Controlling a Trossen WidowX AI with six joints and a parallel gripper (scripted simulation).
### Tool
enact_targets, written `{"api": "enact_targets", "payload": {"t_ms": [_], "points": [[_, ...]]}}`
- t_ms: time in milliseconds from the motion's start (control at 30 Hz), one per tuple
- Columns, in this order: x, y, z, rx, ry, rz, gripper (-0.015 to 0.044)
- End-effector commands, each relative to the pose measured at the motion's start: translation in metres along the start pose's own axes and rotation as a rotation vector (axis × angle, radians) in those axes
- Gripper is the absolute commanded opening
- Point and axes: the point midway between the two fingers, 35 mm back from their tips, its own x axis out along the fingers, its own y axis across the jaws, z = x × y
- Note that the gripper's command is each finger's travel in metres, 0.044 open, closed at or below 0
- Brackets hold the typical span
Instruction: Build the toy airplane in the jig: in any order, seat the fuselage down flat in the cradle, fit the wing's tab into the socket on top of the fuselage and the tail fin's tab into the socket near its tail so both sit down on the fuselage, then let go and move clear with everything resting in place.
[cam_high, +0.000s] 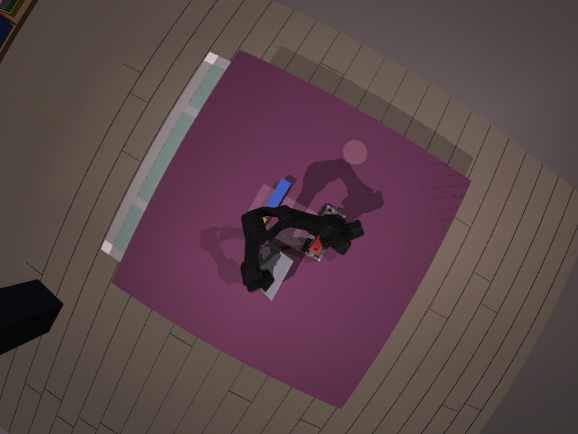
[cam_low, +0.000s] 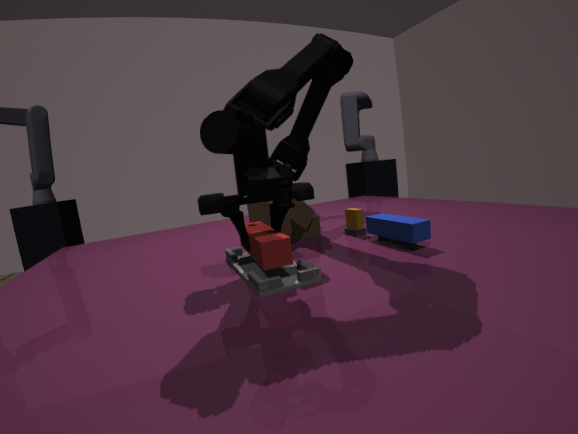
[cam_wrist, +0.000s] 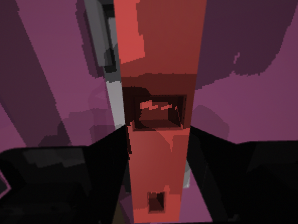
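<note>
My gripper (cam_low: 260, 232) (cam_wrist: 154, 126) is shut on the red fuselage (cam_low: 270, 247) (cam_high: 316, 246) (cam_wrist: 162, 60), a long red block with a large socket on top and a small one near its tail. It holds the fuselage low over the grey cradle jig (cam_low: 267, 285) (cam_high: 330, 212) (cam_wrist: 112, 95), lengthwise along it; I cannot tell whether it touches. The blue wing (cam_low: 399, 227) (cam_high: 279, 193) and the orange tail fin (cam_low: 354, 218) (cam_high: 265, 220) rest on small stands at the back right, apart from the gripper.
The purple table mat (cam_low: 450, 350) (cam_high: 280, 115) carries everything. The arm's base with a brown block (cam_low: 300, 225) stands just behind the jig. Two grey arm-like posts on black boxes (cam_low: 372, 177) (cam_low: 45, 225) stand beyond the table's far edge.
</note>
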Motion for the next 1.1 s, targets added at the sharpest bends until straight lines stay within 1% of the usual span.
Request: {"api": "enact_targets", "payload": {"t_ms": [0, 100, 267, 433, 933, 967, 1067], "points": [[0.0059, 0.0006, -0.0011, 0.006, -0.002, 0.007, 0.0195], [0.0061, 0.0006, -0.0012, 0.006, -0.002, 0.007, 0.0195], [0.0043, 0.0003, -0.0008, 0.001, 0.002, 0.001, 0.0162], [0.0043, 0.0003, -0.0008, 0.001, 0.002, 0.001, 0.0031], [0.0043, 0.0003, -0.0008, 0.001, 0.002, 0.001, 0.0424], [0.0043, 0.0003, -0.0008, 0.001, 0.002, 0.001, 0.0440], [0.0043, 0.0003, -0.0008, 0.001, 0.002, 0.001, 0.0440]]}}
